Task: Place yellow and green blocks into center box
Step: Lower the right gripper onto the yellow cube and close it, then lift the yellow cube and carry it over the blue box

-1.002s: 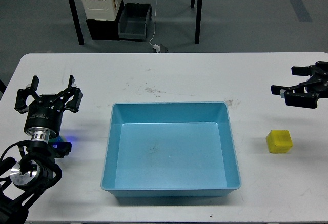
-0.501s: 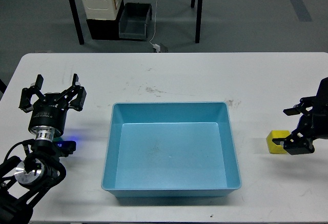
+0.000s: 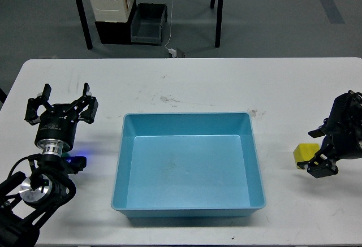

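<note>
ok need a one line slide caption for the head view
Right gripper open around the yellow block beside an empty blue box; left gripper open over the white table.

no readable text, labels or signs except small white lettering on the left gripper

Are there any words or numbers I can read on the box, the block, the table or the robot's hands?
The only text is small white lettering on the left gripper.
Blue box: plain, no writing.
Yellow block: plain, no writing.
White table: only smudges, no letters.
Left gripper and right gripper: black, small white lettering on the left one.
Cream container on the floor behind: no label I can make out.
</note>
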You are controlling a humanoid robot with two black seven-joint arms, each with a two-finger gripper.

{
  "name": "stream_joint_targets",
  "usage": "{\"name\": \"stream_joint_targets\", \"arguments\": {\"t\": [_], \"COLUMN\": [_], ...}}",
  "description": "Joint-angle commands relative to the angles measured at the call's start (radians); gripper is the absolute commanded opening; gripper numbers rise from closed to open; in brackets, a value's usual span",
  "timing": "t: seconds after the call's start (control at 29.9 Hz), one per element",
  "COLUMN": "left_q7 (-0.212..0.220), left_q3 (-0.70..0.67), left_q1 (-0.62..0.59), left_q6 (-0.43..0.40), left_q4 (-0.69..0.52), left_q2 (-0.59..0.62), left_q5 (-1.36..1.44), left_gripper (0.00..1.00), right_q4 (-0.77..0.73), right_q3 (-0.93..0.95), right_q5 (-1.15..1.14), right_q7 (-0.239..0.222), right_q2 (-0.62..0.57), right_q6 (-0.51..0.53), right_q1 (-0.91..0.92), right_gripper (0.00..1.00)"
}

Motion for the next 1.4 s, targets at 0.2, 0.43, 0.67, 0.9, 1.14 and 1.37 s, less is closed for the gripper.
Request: {"name": "stream_joint_targets", "arguments": {"t": [0.2, 0.43, 0.67, 0.9, 1.14, 1.37], "left_q7": [0.0, 0.0, 0.0, 0.0, 0.0, 0.0], "left_q3": [0.001, 0.003, 0.003, 0.006, 0.001, 0.0], "left_q1": [-0.003, -0.003, -0.003, -0.003, -0.005, -0.005], "left_q6": [0.0, 0.0, 0.0, 0.0, 0.0, 0.0], "left_q4": [0.002, 0.002, 0.002, 0.002, 0.002, 0.0], "left_q2": [0.0, 0.0, 0.001, 0.0, 0.004, 0.01], "left_q5": [0.001, 0.001, 0.001, 0.001, -0.001, -0.001], "left_gripper": [1.0, 1.0, 1.0, 1.0, 1.0, 1.0], "right_q4": [-0.055, -0.07, -0.067, -0.066, -0.024, 0.167], "right_q3": [-0.007, -0.007, -0.007, -0.007, 0.06, 0.082], "right_q5": [0.0, 0.0, 0.0, 0.0, 0.0, 0.003], "right_q7": [0.0, 0.0, 0.0, 0.0, 0.0, 0.0], "right_q2": [0.031, 0.062, 0.059, 0.054, 0.02, 0.023], "right_q6": [0.001, -0.001, -0.001, -0.001, -0.01, 0.001], "right_q1": [-0.028, -0.062, -0.051, -0.046, 0.087, 0.286], "right_gripper": [0.98, 0.81, 0.52, 0.17, 0.08, 0.08]}}
